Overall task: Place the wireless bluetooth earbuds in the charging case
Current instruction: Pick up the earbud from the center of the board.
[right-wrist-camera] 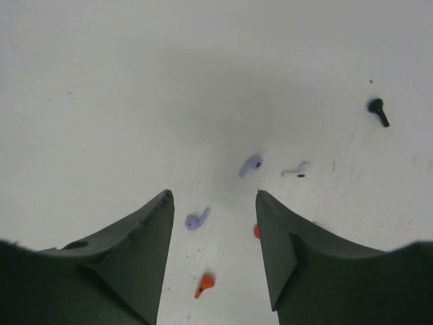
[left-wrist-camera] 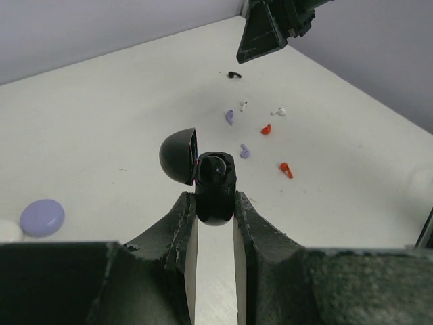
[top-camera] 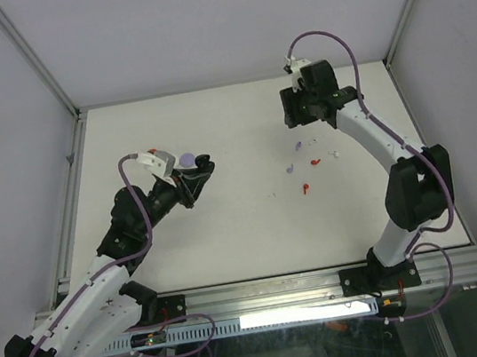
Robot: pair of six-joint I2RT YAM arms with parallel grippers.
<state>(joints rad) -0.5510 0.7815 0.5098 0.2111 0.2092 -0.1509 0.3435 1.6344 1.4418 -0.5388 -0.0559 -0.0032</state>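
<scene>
My left gripper (left-wrist-camera: 215, 200) is shut on a black charging case (left-wrist-camera: 215, 183), whose round lid (left-wrist-camera: 178, 156) stands open to the left. In the top view the left gripper (top-camera: 195, 174) is left of centre. Small earbuds lie scattered on the white table: two lavender (right-wrist-camera: 250, 166) (right-wrist-camera: 197, 219), one red (right-wrist-camera: 205, 283), another red (right-wrist-camera: 256, 231) half hidden by a finger, two white (right-wrist-camera: 295, 170) and one black (right-wrist-camera: 378, 112). My right gripper (right-wrist-camera: 213, 196) hangs open above them with nothing between its fingers, somewhat right (top-camera: 310, 118) of centre in the top view.
A lavender disc (left-wrist-camera: 42, 217) and part of a white disc (left-wrist-camera: 8, 230) lie to the left of the held case. Metal frame rails (top-camera: 69, 186) border the table, with grey walls behind.
</scene>
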